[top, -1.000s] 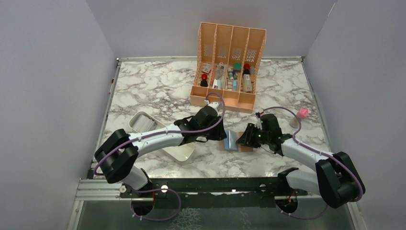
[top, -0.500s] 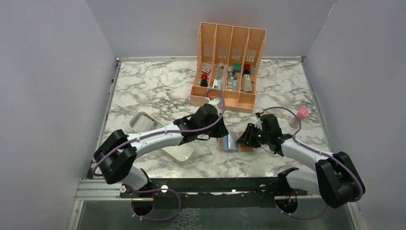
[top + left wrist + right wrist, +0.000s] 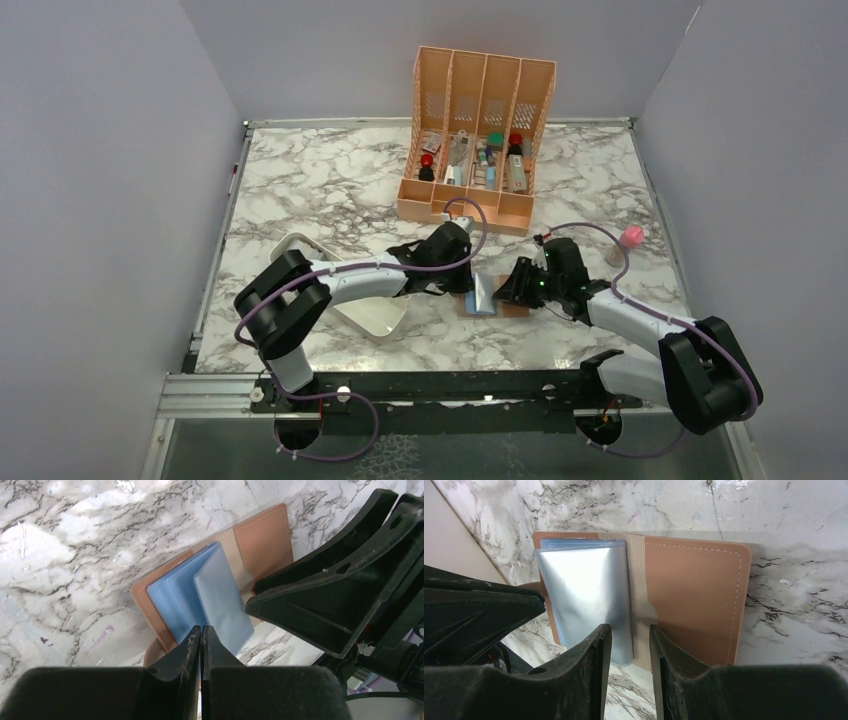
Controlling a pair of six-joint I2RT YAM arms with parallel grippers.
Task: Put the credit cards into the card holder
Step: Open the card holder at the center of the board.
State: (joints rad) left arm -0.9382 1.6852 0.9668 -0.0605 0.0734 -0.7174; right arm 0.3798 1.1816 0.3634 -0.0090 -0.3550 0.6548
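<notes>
The card holder (image 3: 488,298) lies open on the marble between my two grippers, brown cover (image 3: 262,535) flat and light blue sleeves (image 3: 220,600) fanned up. My left gripper (image 3: 465,280) is shut, its tips (image 3: 201,629) over the near edge of those sleeves; whether they pinch a sleeve I cannot tell. My right gripper (image 3: 508,292) stands open (image 3: 630,630) at the holder's (image 3: 694,590) opposite edge. One of its fingers is over the silvery sleeve (image 3: 584,590) and the other over the brown cover. No credit card shows plainly.
A white oblong tray (image 3: 375,318) lies under my left forearm. The tall peach organizer (image 3: 478,120) with small items stands at the back. A pink-capped bottle (image 3: 630,238) sits to the right. Walls close in left, right and behind.
My left jaws have closed from partly open, and that gripper has shifted right to the holder while its elbow swung inward. The right arm has stayed put.
</notes>
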